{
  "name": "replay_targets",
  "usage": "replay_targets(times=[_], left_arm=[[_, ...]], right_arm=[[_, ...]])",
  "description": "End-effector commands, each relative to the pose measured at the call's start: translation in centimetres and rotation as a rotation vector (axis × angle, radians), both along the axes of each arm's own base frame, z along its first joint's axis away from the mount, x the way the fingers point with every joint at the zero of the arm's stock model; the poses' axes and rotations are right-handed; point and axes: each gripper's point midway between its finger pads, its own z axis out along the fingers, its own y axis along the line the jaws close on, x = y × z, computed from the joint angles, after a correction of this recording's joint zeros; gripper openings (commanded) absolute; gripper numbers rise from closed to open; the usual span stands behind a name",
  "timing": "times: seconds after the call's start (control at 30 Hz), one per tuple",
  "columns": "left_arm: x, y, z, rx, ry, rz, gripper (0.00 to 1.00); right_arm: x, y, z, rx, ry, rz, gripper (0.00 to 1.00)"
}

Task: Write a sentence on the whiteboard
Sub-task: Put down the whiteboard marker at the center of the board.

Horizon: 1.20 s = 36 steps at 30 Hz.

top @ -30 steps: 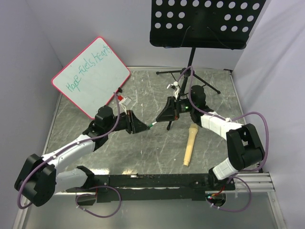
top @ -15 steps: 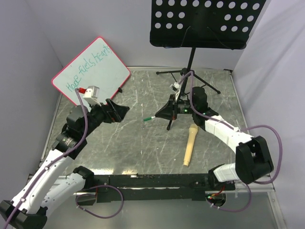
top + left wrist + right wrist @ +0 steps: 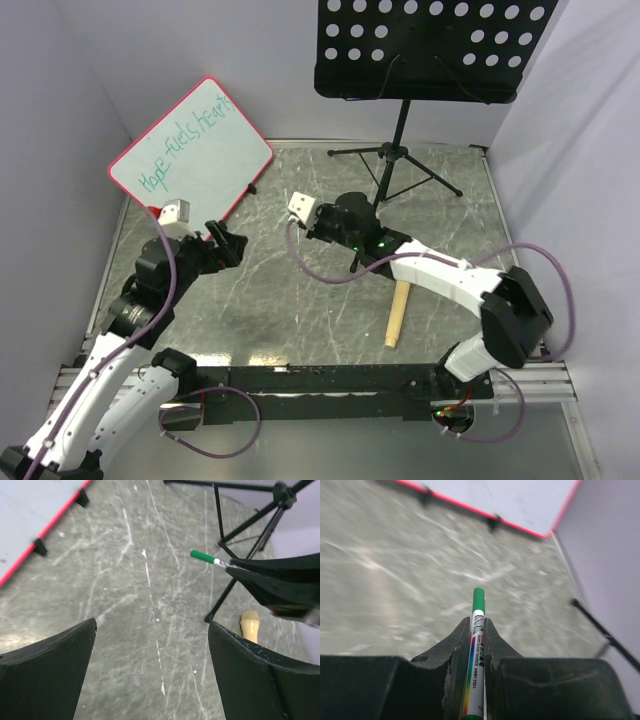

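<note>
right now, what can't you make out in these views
- marker: hidden under the right arm in the top view
- sentence: too small to read surely in the top view; outside both wrist views
- board: wrist views show only an edge, rest cut off
- stick: upper end behind the right arm, top view

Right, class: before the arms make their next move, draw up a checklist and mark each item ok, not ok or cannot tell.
1. The sentence sits on the whiteboard in one line: ok.
2. The right gripper is shut on the green marker: ok.
3. The left gripper is open and holds nothing: ok.
4. The two grippers stand apart, with bare table between them: ok.
5. The marker's green end is a cap rather than a bare tip: cannot tell.
6. The wooden stick lies on the table away from both grippers: ok.
</note>
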Motion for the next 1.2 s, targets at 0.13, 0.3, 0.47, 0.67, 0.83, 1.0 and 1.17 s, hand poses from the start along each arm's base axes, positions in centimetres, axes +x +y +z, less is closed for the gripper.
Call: replay_targets(times=[0.13,0.3,0.47,0.67,0.83,1.0,1.17], left_arm=[[-1.3,3.1,2.4,0.012,-0.079,0.118,0.97],[-1.9,3.1,1.5,-0.001,-0.082,0.111,0.97],[-2.2,3.2,1.6,-0.003,-0.082,0.107,0.97],[-2.6,3.1,2.4,-0.012,-0.103,0.091,0.97],[-2.8,3.0,2.5,-0.007,-0.104,0.08,0.97],[-2.8,2.7,2.6,-0.008,-0.105,0.068,0.97],[-2.7,2.3,2.7,-0.017,-0.106,0.049,0.97]], right_arm=[[6.8,0.7,-3.7,-0.3,-0.294,-0.111,0.0],[7.5,1.1,-6.7,-0.36,-0.276,-0.1,0.01],[7.3,1.4,-8.8,-0.394,-0.232,-0.073,0.1],[6.6,1.7,-10.5,-0.398,-0.161,-0.036,0.25],[5.9,1.5,-10.7,-0.389,-0.117,-0.031,0.29],[5.4,1.4,-10.9,-0.388,-0.085,-0.029,0.33],[5.0,1.1,-9.9,-0.357,-0.03,-0.031,0.35]])
